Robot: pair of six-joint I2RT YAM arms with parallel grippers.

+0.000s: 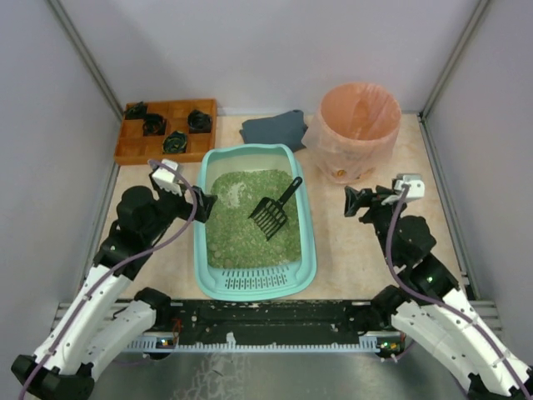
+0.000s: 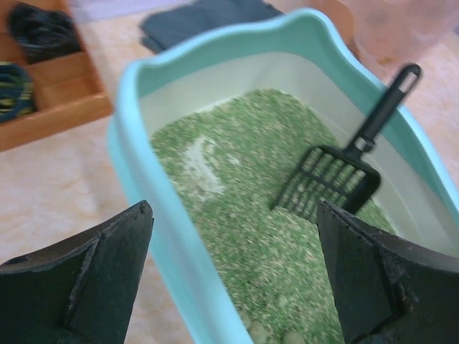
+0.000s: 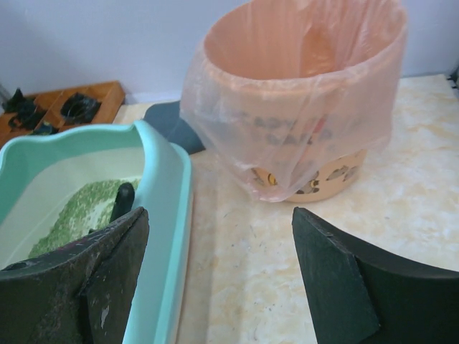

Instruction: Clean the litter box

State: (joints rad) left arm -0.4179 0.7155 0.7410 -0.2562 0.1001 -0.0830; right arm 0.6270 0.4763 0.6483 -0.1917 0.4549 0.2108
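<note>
The light teal litter box [image 1: 306, 218] lies in the middle of the table, filled with green litter [image 1: 237, 229], its slotted grille [image 1: 254, 282] at the near end. A black slotted scoop [image 1: 274, 212] rests in the litter, handle pointing to the far right; it also shows in the left wrist view [image 2: 337, 175]. My left gripper [image 1: 206, 206] is open and empty over the box's left rim [image 2: 154, 229]. My right gripper [image 1: 354, 202] is open and empty above the table to the right of the box [image 3: 161, 215].
A round bin lined with a pink bag [image 1: 358, 129] stands at the far right, also in the right wrist view [image 3: 301, 100]. A dark grey cloth [image 1: 275, 129] lies behind the box. A brown wooden tray [image 1: 166, 131] with black pieces is at the far left.
</note>
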